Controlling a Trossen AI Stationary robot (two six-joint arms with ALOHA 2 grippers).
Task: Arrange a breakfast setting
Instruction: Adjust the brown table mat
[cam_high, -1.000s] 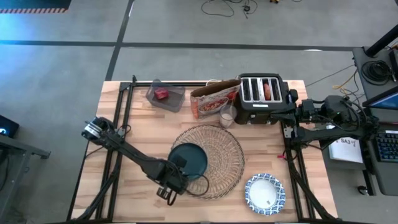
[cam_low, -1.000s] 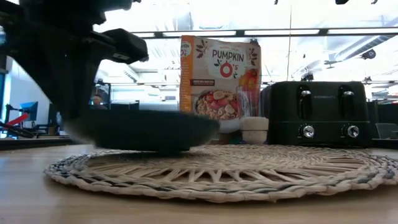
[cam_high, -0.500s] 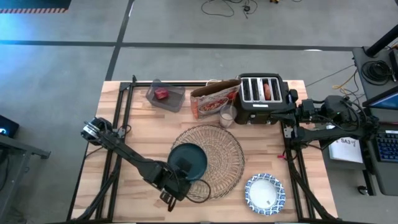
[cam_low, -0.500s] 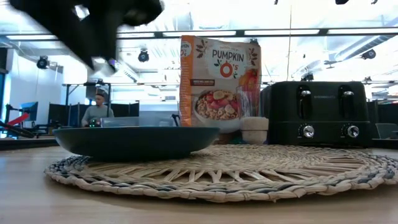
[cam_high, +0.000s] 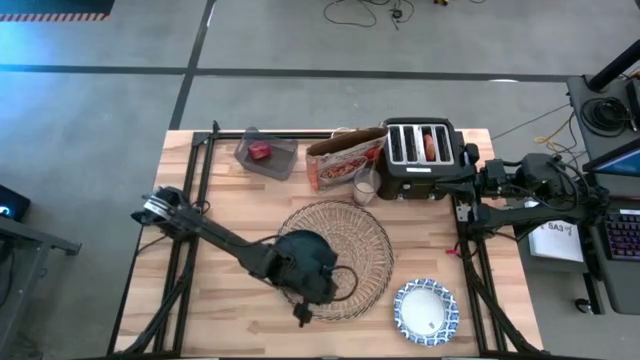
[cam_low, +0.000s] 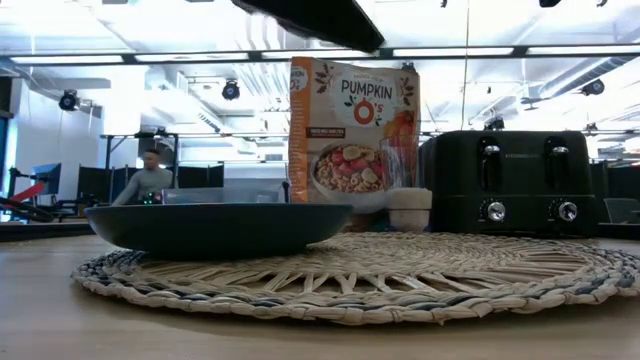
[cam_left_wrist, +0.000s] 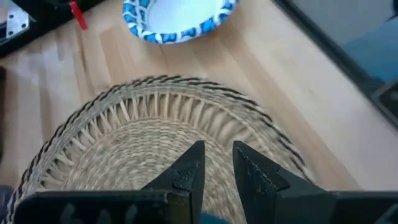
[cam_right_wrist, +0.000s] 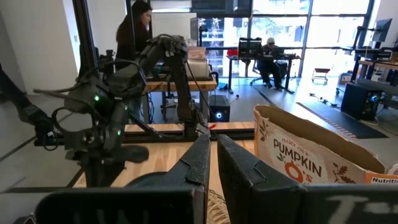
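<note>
- Hovering just beyond the plate (cam_high: 300, 255), the left pincer (cam_high: 305, 312) has swung from the placemat's left rim, where it was a second ago, to above the mat's front part; its jaws stand a little apart with nothing between them.
- Plate: dark teal, released, resting flat on the left part of the round woven placemat (cam_high: 360, 240), where it was half a second ago; it lies under the left arm, behind the pincer's tips.
- Placemat: centre of the surface (cam_high: 200, 300), directly under the pincer in the wrist view.
- Bowl (cam_high: 426, 308): blue and white, near the surface's front edge, right of the mat, apart from the pincer.
- Small glass (cam_high: 365, 187): behind the mat, beside the cereal box (cam_high: 345, 160) and the toaster (cam_high: 422, 155).
- Right pincer (cam_right_wrist: 211, 158): clenched on nothing, parked by the surface's right edge, unchanged.
</note>
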